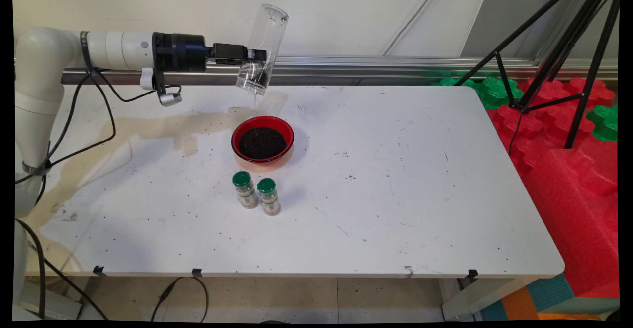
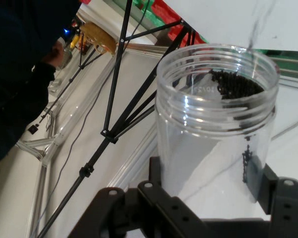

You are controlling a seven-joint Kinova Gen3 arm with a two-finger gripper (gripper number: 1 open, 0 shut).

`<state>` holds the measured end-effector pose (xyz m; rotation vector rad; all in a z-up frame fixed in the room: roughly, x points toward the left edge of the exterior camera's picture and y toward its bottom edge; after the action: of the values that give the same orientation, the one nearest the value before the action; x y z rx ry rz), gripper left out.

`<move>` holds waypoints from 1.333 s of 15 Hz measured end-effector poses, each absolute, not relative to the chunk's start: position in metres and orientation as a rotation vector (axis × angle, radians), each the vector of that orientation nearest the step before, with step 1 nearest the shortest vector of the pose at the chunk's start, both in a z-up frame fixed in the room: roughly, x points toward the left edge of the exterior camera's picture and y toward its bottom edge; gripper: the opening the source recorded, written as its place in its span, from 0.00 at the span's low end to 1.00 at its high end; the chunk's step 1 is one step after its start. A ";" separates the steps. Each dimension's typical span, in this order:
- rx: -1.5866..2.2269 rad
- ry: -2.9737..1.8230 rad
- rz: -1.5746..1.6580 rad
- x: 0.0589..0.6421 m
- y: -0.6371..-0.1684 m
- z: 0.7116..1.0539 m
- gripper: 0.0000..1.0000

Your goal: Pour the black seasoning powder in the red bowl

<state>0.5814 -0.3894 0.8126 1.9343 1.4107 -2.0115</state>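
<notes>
gripper (image 1: 250, 60) in upper left of centre of the main view, jaws closed around a clear jar (image 1: 262, 48), held tipped mouth-down above and just behind the red bowl (image 1: 262, 139). jar nearly empty: a small clump of dark grains (image 2: 236, 83) sits at the mouth in the hand view, a few more cling to the wall, and what looks like a thin trickle falls from the rim. bowl, near frame centre, already holds a full dark layer of the same grains. judgement: the pour looks almost finished, only the residue in the jar left. below the bowl stand two small green-capped bottles (image 1: 257, 192), upright, side by side, caps on, pale contents; cannot tell what. loose dark specks scattered over the table (image 1: 420, 209).
</notes>
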 end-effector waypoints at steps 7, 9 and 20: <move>1.949 1.321 -1.996 0.581 -0.388 0.815 0.00; 1.952 1.301 -1.993 0.581 -0.387 0.815 0.00; 1.959 1.204 -1.975 0.581 -0.386 0.818 0.00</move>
<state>0.5811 -0.3861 0.8180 1.9590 1.2044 -1.9754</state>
